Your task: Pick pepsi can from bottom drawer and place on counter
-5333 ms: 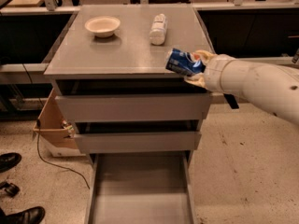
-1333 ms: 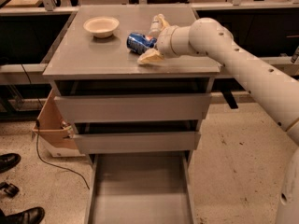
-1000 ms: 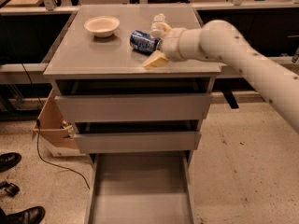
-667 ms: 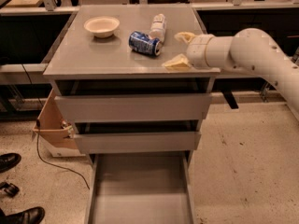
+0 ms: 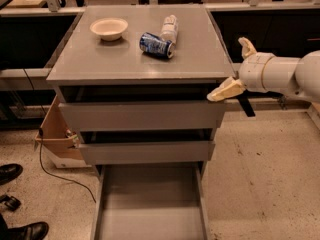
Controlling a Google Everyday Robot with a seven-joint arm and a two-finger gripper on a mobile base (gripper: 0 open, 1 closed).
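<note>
The pepsi can [image 5: 156,44] lies on its side on the counter [image 5: 100,64], near the middle, just in front of a white bottle. My gripper [image 5: 233,67] is off the counter's right edge, well to the right of the can, open and empty. One fingertip [image 5: 220,93] points toward the cabinet's front right corner, the other finger [image 5: 246,45] points up. The bottom drawer [image 5: 150,204] is pulled out below and its grey floor is bare.
A white bowl [image 5: 109,28] sits at the counter's back left. A white bottle [image 5: 169,28] lies behind the can. A cardboard box [image 5: 56,134] and a cable are left of the cabinet, shoes [image 5: 10,173] at lower left. Dark benches run behind.
My gripper carried the can onto the counter, let go of it and pulled back to the right past the counter's edge. The can now lies free on the counter.
</note>
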